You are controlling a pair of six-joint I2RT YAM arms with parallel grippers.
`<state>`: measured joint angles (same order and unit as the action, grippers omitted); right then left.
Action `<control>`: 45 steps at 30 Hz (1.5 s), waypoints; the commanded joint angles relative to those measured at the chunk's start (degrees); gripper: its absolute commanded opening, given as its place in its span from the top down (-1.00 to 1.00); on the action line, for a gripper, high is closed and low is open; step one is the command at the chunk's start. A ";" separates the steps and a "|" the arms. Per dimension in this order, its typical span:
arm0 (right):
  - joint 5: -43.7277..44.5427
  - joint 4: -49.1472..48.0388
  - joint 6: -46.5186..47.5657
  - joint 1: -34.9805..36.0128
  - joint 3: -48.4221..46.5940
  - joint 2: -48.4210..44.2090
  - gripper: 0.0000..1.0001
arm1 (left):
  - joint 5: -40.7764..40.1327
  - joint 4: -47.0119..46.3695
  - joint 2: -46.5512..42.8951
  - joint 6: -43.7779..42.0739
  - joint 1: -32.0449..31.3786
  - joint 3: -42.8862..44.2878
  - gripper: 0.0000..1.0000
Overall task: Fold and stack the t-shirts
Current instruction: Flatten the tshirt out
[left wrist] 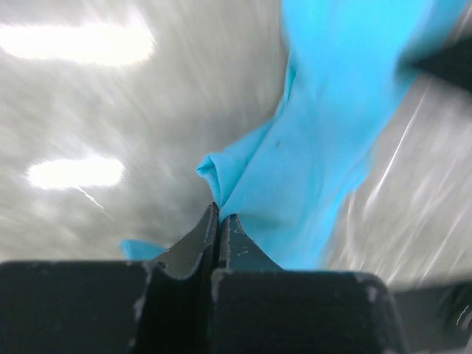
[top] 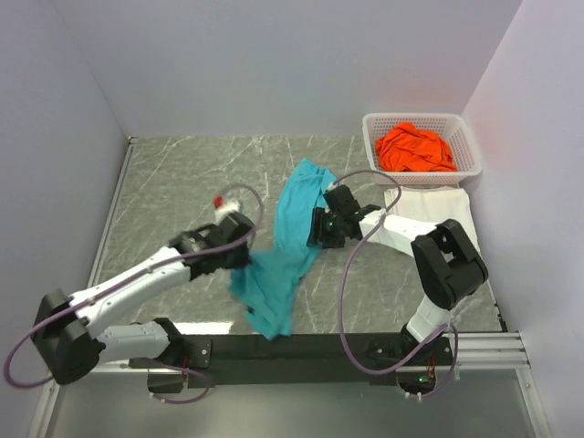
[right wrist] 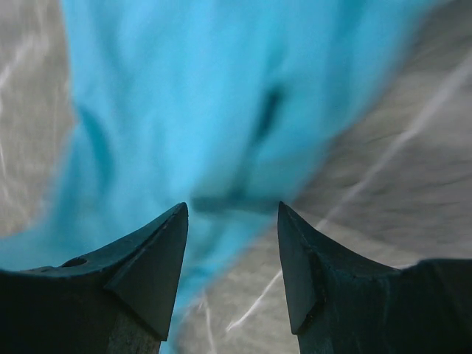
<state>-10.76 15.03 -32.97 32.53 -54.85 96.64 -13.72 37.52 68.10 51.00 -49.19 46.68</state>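
One teal t-shirt point(left wrist: 317, 140) is pinched between left gripper point(left wrist: 219, 215) jaws, likely for spreading. Right gripper point(right wrist: 232, 208) jaws are parted just before it.

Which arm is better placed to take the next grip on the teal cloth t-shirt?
Likely right: the right gripper hangs open over the soft teal cloth t-shirt, holding nothing, while the left gripper is shut on a fold of it.
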 commanded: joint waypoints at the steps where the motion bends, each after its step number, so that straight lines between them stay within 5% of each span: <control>1: 7.15 0.18 0.89 -2.30 -2.98 -2.59 -0.18 | -15.36 8.28 -5.77 -7.57 8.20 8.59 0.99; 10: -1.36 -2.29 6.25 1.83 1.14 -15.86 -0.23 | -10.90 3.09 -4.73 -15.93 11.84 16.60 0.99; 17: 7.68 -1.23 5.55 2.01 5.37 -22.10 -0.23 | -6.86 5.54 -7.36 -15.94 11.92 18.19 0.99; 23: 12.16 2.81 8.27 0.95 2.82 -21.67 -0.23 | 7.19 6.00 -14.99 -5.34 11.14 3.66 0.95; 28: 12.79 2.64 9.06 -1.06 0.63 -18.70 -0.23 | 17.93 -8.40 -20.72 4.26 2.28 -13.42 0.64; 34: 11.20 2.55 9.42 -3.26 -4.38 -12.11 -0.23 | 16.10 -13.97 -12.47 6.39 -9.16 -9.87 0.05; 39: 11.29 3.43 10.64 -3.79 -11.05 -5.95 -0.24 | 1.60 -5.97 -14.82 12.53 -8.65 -7.74 -0.48; 45: 11.12 5.01 10.82 -3.79 -18.87 4.67 -0.27 | -2.02 -3.85 -20.54 16.24 -2.25 -12.74 -0.61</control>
<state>-0.21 18.90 -22.96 28.99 -69.19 97.93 -11.42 32.36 49.87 64.34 -54.54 35.73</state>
